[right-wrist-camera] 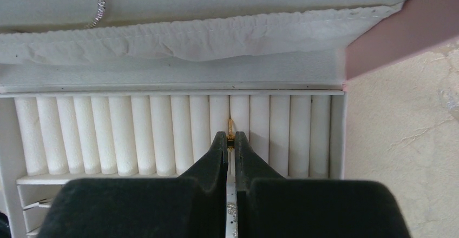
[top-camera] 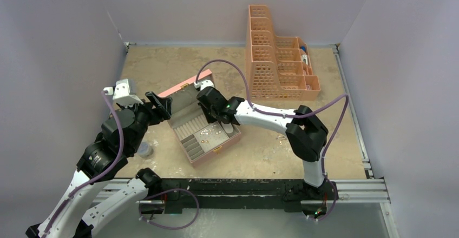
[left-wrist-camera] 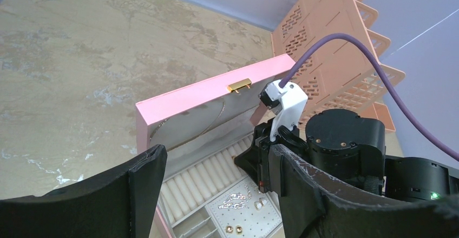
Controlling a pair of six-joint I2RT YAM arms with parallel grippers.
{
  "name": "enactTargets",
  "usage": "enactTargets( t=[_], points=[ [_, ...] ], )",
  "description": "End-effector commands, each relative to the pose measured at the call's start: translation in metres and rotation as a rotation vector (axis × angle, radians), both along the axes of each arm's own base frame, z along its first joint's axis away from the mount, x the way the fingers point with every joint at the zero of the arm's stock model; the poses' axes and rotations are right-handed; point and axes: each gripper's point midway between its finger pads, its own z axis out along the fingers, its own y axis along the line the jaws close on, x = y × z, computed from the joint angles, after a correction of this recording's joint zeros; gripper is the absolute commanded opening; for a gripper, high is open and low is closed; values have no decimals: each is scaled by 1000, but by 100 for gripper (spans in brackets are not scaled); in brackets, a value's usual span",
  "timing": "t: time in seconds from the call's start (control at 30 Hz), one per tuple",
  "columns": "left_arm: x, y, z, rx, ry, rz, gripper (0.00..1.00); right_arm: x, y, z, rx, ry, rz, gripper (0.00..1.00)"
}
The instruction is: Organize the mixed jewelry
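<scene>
Pinching a tiny gold piece (right-wrist-camera: 230,132) between the tight-pressed right jaws, low over the ring rolls (right-wrist-camera: 162,135) just beside the pink box (left-wrist-camera: 205,94) lid, probably to seat it in a groove. Pointing lidward, long axis along the rolls. Holding the left jaws spread and empty beside that lid, seemingly clear of the work.

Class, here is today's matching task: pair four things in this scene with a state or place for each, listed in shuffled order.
Things
1. left gripper
2. right gripper
3. pink box
4. orange rack

States or places
A. far right of the table
B. lid raised
C. open, holding nothing
D. shut on a small gold piece

Pairs: 1-C, 2-D, 3-B, 4-A
</scene>
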Motion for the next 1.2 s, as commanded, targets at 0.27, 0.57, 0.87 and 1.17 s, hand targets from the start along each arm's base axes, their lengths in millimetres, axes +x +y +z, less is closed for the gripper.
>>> enactTargets(
  t=[0.27,0.57,0.87,1.17],
  points=[
    [2,3,13,-14,-34,16,70,9,-1,-9,-30,-50,0,0],
    [1,3,13,-17,-32,18,70,4,-1,-13,-17,-23,-3,2],
    [1,2,13,-20,-30,13,70,6,9,33,107,-60,-15,25],
    [0,2,12,-23,-23,13,70,4,6,29,103,-50,-25,16]
  ],
)
